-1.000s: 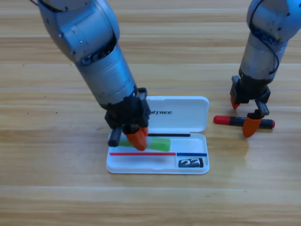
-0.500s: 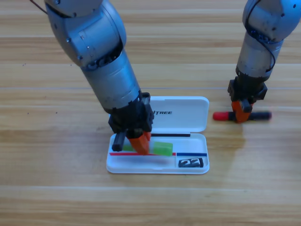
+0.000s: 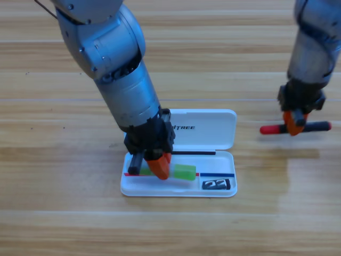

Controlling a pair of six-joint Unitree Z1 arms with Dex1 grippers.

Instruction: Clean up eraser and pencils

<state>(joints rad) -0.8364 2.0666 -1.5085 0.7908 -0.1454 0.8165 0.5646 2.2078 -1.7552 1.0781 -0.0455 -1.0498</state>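
Observation:
The open white case [image 3: 179, 191] lies at the table's middle. The eraser [image 3: 216, 184], a small black block with white marks, sits in its lower right compartment. My left gripper [image 3: 157, 167] points down into the case's long compartment and is shut on the pale green pencil [image 3: 184, 172], which lies slightly tilted there, its left part hidden by the jaws. To the right of the case, my right gripper [image 3: 294, 123] is shut on the middle of the black pencil with the red cap end [image 3: 272, 129], holding it level just above the wood.
The case's lid [image 3: 205, 128] lies flat open behind the tray. The left arm's thick grey body [image 3: 114, 64] slants over the table from the top left. Bare wooden table surrounds the case.
The left gripper has pushed the green pencil lower into the case. The right gripper shut on the black pencil, lifted it and carried it to the right.

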